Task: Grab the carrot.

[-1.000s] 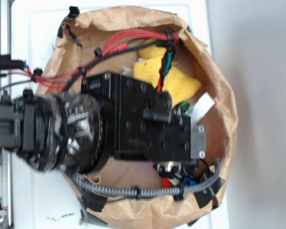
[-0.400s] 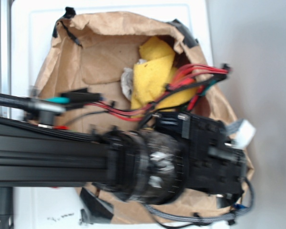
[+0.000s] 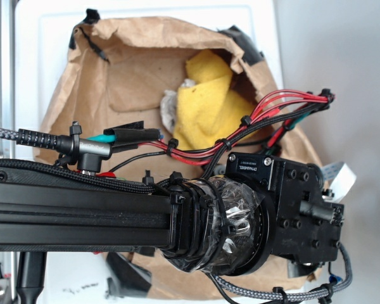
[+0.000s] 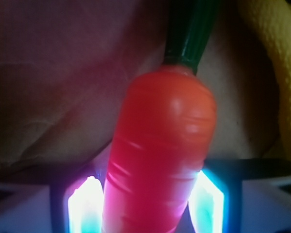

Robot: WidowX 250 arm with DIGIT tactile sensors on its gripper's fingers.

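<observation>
The carrot [image 4: 160, 150] fills the middle of the wrist view. Its body is glossy, smooth and orange, with shallow rings across it, and it narrows into a dark-green stem [image 4: 191, 31] at the top of the frame. The lower part of the carrot sits between the two fingers [image 4: 85, 206] of the gripper [image 4: 145, 206], whose pale, glowing pads press against its left and right sides. The gripper is closed narrowly around the carrot, holding it.

Behind the carrot lies a dull brown, creased surface. At the far right edge of the wrist view runs a strip of yellow cloth [image 4: 276, 73] with a fuzzy, nubbed texture.

In the exterior view the carrot is hidden beneath the arm. The black wrist housing [image 3: 285, 209] sits over the near right part of a crumpled brown paper bag [image 3: 133, 69], which lies open on a white surface [image 3: 44, 57]. A clear, wrinkled plastic wrap [image 3: 228, 221] covers the round joint behind the housing. Red and black cables [image 3: 266, 114], bundled with ties, loop above the housing. The yellow cloth lies folded in the far part of the bag, beside a small grey-white crumpled item [image 3: 170, 107] on its left.
</observation>
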